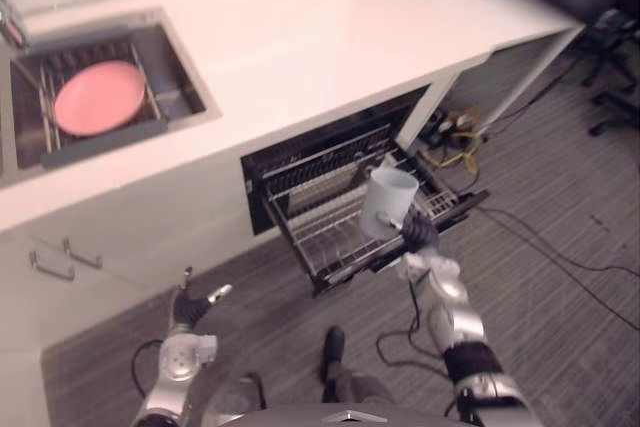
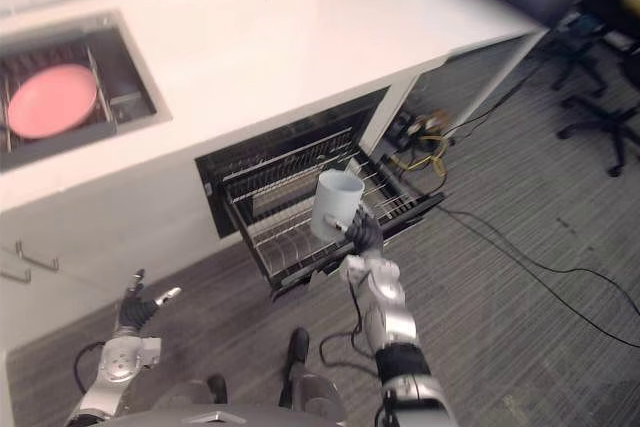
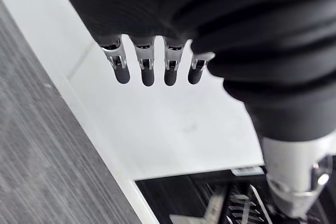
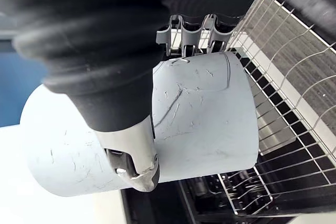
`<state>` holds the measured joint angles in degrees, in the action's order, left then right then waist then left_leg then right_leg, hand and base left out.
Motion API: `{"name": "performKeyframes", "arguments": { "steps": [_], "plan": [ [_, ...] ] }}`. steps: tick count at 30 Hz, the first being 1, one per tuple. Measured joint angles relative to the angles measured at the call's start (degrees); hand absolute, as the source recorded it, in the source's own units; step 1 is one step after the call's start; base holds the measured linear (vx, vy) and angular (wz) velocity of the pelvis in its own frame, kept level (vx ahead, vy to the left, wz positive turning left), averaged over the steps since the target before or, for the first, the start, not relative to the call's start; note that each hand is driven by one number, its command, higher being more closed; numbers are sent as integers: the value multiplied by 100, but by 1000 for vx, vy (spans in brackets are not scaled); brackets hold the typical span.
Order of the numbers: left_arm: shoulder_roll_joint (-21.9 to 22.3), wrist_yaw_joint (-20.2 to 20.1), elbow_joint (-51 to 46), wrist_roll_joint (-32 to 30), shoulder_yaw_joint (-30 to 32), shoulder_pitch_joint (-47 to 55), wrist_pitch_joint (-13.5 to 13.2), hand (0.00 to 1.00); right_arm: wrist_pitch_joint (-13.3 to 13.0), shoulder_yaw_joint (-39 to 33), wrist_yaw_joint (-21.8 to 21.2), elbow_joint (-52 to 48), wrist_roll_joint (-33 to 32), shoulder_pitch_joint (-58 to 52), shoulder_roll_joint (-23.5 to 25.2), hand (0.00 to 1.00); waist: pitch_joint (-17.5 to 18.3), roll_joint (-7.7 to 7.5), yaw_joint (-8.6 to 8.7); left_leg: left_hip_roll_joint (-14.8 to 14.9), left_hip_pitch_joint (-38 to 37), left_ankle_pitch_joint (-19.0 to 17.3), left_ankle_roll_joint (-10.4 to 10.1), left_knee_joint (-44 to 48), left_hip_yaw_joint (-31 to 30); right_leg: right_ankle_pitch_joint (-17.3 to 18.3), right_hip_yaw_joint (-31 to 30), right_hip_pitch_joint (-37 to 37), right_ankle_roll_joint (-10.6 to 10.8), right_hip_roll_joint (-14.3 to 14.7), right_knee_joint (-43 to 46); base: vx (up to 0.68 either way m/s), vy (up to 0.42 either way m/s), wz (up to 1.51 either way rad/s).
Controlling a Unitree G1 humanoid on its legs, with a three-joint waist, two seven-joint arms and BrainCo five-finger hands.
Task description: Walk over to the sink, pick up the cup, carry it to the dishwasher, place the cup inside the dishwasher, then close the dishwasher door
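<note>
1. The dishwasher (image 1: 300, 152) stood open below the counter (image 1: 300, 37) edge, with its wire rack (image 1: 330, 232) drawn out over the floor (image 1: 560, 277). The door seemed to lie flat under the rack, though most of it was hidden.
2. Open carpet spread in front of the rack and to its right. Cables (image 1: 452, 137) lay tangled under the counter just beside the dishwasher, and a chair (image 1: 605, 17) stood well apart past the counter's far end.
3. The right hand (image 1: 418, 234) had its fingers curled round the cup (image 1: 388, 202). It held the cup mouth up and slightly tilted, over the front of the rack and clear of the wires.
4. The sink (image 1: 185, 82), set in the counter well left of the dishwasher, held a pink plate (image 1: 98, 97) on a wire grid.
5. The left hand (image 1: 190, 305) hung low near the cabinet front, fingers straight and empty.
</note>
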<state>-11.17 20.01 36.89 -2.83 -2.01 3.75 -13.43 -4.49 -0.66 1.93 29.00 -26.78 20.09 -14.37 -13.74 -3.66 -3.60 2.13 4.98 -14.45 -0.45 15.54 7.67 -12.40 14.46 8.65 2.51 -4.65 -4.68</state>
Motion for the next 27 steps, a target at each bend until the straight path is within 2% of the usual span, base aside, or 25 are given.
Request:
{"name": "performKeyframes", "arguments": {
  "steps": [2, 4, 6, 7, 11, 13, 14, 16, 20, 25, 26, 27],
  "plan": [
    [-4, 53, 6, 11, 46, -63, 32, 0, 48, 5, -8, 314, -90, 502, -239, 100, -137, -1, -139, 35, 260, -40, -15, 197, -145, -54, 80, 149, 5, 11, 1, 55, 22, 37],
    [8, 75, 42, 49, 46, -218, 92, 0, 177, 190, -37, 862, -254, 1262, -576, 100, -445, 14, -259, 41, 350, -35, -10, 268, -289, -179, 109, 170, -16, 14, 0, 41, 66, 28],
    [8, 75, 41, 53, 43, -250, 99, 0, 271, 286, -102, 1230, -455, 1698, -786, 100, -518, 32, -335, 30, 538, -19, 14, 325, -364, -321, 220, 303, -48, -1, 0, -18, 86, 19],
    [8, 74, 43, 62, 24, -267, 99, 0, 351, 286, -211, 1455, -521, 1980, -930, 100, -620, 85, -399, 10, 617, 14, 56, 331, -408, -442, 228, 363, -71, -17, 0, -22, 110, 20],
    [5, 26, 40, 278, -30, -303, 94, 0, 634, 480, -620, 2175, -540, 2618, -1416, 100, -975, 236, -539, -198, 682, 176, 158, 227, -570, -532, 414, 368, -86, -195, -1, -38, 132, 32],
    [-14, -48, 39, 310, -33, -303, 95, 0, 897, 503, -909, 2488, -495, 2882, -1549, 100, -1066, 296, -620, -283, 770, 259, 182, 157, -627, -535, 528, 437, -90, -282, -1, -12, 85, 29],
    [-14, -89, 36, 407, -43, -298, 97, 0, 1109, 505, -1110, 2815, -431, 3119, -1580, 100, -1099, 338, -700, -331, 851, 326, 183, 107, -628, -539, 537, 511, -95, -330, 0, 5, 87, 22],
    [-17, -153, 27, 506, -56, -297, 96, 0, 1284, 539, -1299, 3160, -418, 3329, -1588, 100, -1189, 398, -780, -336, 877, 343, 172, 108, -651, -540, 579, 512, -96, -336, 0, 30, 75, 17],
    [-12, -241, -72, 667, -341, -292, 100, 0, 1516, 624, -1557, 3545, -131, 3479, -1753, 100, -1275, 498, -794, -366, 1015, 464, 164, 19, -885, -539, 826, 573, -96, -367, 0, 30, 29, 25],
    [-15, -305, -253, 759, -615, -288, 192, 0, 1746, 600, -1581, 3931, 252, 3859, -1906, 100, -1441, 571, -798, -408, 1210, 616, 135, -88, -942, -537, 848, 762, -98, -418, 1, 7, 23, 12],
    [-13, -306, -271, 783, -669, -290, 208, 0, 1789, 593, -1578, 3976, 265, 3931, -1929, 0, -1500, 610, -795, -408, 1223, 634, 129, -89, -951, -533, 849, 768, -104, -419, 1, -13, 2, 9],
    [-3, -312, -263, 822, -748, -279, 221, 0, 1851, 540, -1575, 3977, 411, 3962, -1947, 0, -1539, 657, -796, -408, 1237, 655, 116, -94, -959, -525, 850, 776, -112, -419, 1, -20, -1, 9]
  ]
}}
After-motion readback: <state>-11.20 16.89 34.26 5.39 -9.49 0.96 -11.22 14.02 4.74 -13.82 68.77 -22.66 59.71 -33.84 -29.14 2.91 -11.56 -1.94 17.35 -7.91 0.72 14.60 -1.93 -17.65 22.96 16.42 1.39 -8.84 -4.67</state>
